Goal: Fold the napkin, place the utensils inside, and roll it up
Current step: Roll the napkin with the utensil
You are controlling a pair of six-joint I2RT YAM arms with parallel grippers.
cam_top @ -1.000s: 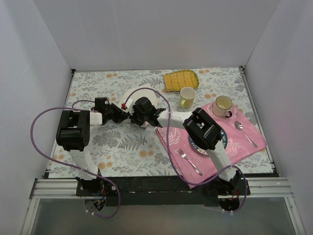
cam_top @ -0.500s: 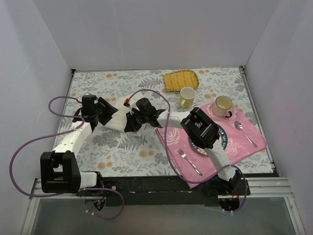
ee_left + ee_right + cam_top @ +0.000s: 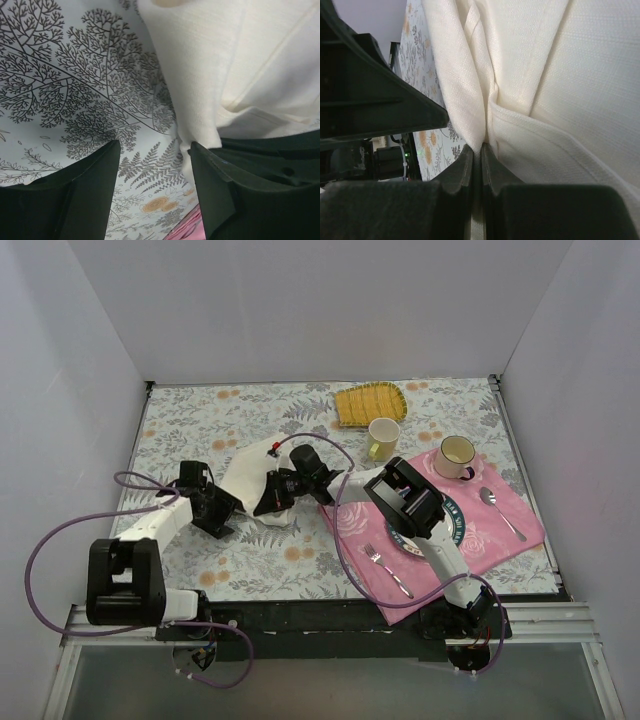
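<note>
— White walls box in a table under a grey fern-and-flower cloth, seen from above. Where is the napkin?

— The napkin lies bunched up, left of the middle. The right gripper is on its near right edge. The left gripper sits just beside its near left corner, over the print.

— Count the rest.

— One napkin. Two mugs: a yellow mug and a cream mug. One silver fork and one silver spoon lie on one pink mat, with one plate partly under the right arm. One yellow ribbed mat lies at the far edge.

— Left wrist camera?

— The left gripper has its jaws spread wide, with fern print between them. The napkin fills the upper right. Its edge runs down to the finger on the right of the picture; whether they touch I cannot tell. A sliver of pink mat shows at the bottom.

— And the right wrist?

— The right gripper is clamped tight on a fold of the napkin, both fingers pressed against the cloth rising between them. To the left are a strip of flowered table and pale wall.
</note>
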